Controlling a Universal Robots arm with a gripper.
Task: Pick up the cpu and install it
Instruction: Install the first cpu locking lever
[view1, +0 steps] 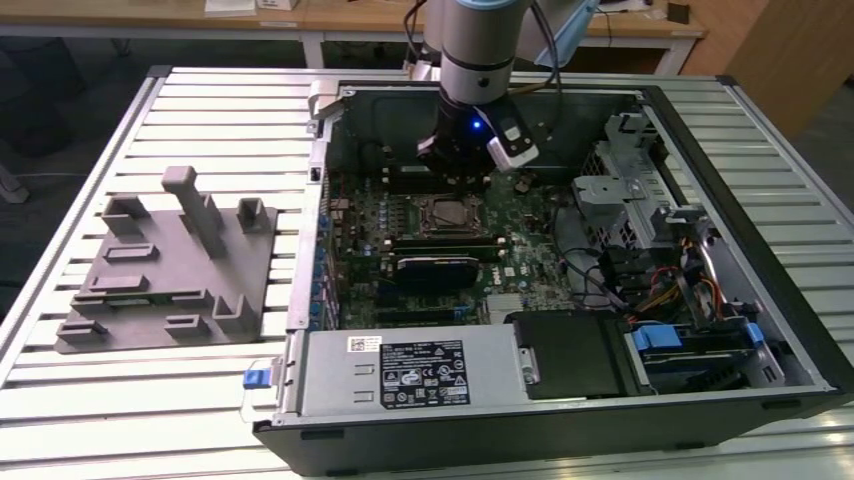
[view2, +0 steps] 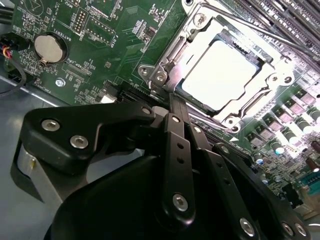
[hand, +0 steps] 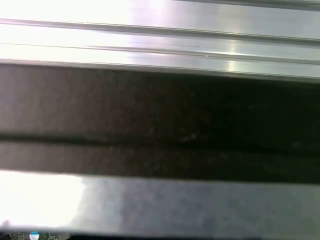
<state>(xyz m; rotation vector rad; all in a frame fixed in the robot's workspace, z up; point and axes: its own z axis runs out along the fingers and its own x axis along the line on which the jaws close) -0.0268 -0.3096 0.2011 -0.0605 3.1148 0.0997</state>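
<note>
The cpu (view2: 220, 75) lies flat inside the motherboard socket (view2: 165, 65), its silver top glaring under the light, with the metal frame around it. In the exterior view the cpu (view1: 445, 212) shows as a small square in the socket near the middle of the open computer case (view1: 694, 130). My gripper (view2: 174, 100) hovers just beside the socket's edge, apart from the chip, its black fingers (view2: 177, 150) drawn together with nothing between them. From outside, the gripper (view1: 454, 178) hangs a little above and behind the socket.
A large grey tray (view1: 174, 290) with upright posts stands on the slatted table at the exterior view's left. Inside the case are a power supply (view1: 400, 370), a drive cage (view1: 641, 200) and cables (view1: 667, 290). A coin battery (view2: 49, 48) sits on the board.
</note>
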